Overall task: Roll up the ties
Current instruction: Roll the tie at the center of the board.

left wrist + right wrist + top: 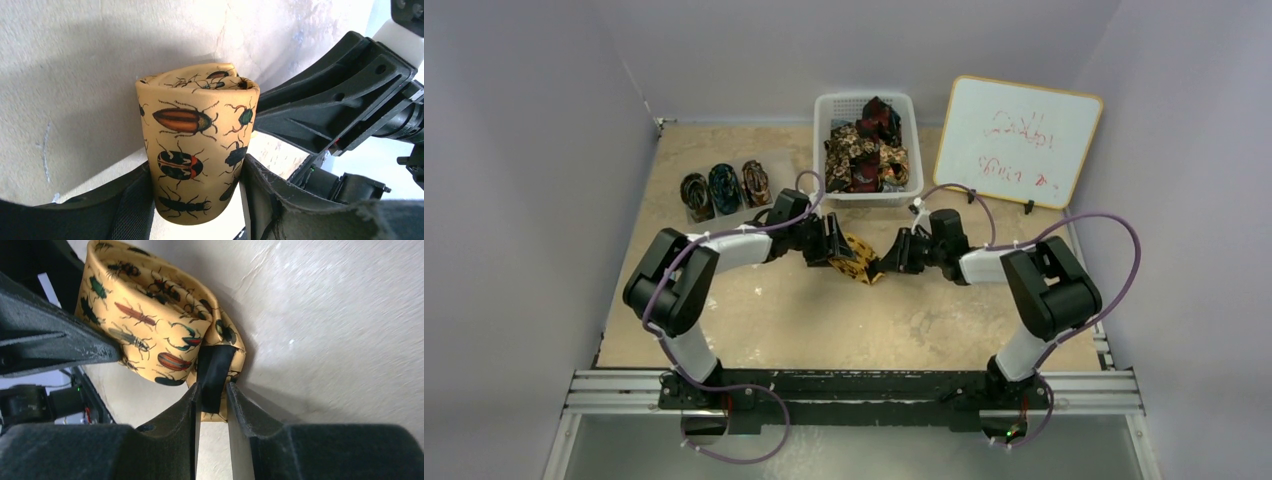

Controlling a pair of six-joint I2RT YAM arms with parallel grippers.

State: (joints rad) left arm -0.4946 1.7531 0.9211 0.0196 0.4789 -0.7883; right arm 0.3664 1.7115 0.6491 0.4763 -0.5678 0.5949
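Beige speckled tabletop (824,320), plain grey walls all round. Nearest: black base rail (854,390) along the near edge, both arms bent inward, meeting mid-tabletop on the golden-yellow tie (860,258), beetle print.

Tie wound into a fat roll. Resting on the surface or held just off it: cannot tell. Left jaws clamped on the roll's flanks, gripping one end only, the rest standing proud of the fingers (280,200). Right jaws nearly together, pinching the dark-backed tail end (214,372) at the roll's outer seam.

Risks from here, as a judgement:
- Partial grip on the roll, so possible telescoping, inner coils sliding out of the left jaws.
- Thin pinch on the tail. Slip there = outer wrap springing loose, roll unwinding.
- Pull on the tail away from the roll rather than along the wrap = looser coil, not tighter.
- Both sets of fingers crowded around one small roll. Knock between them likely on any careless shift.
- Early release on either side, slick fabric, same result: unrolled tie.

Farther back, left: three rolled ties (725,188) in a row, brown, teal-black and reddish-brown, close beside the left arm.

Far centre: white slotted basket (864,97), heaped with loose ties (866,150) in dark red, gold and brown, the pile topping the rim. Plenty left to roll.

Far right: whiteboard (1019,140) leaning at the wall, red scrawl, unreadable.
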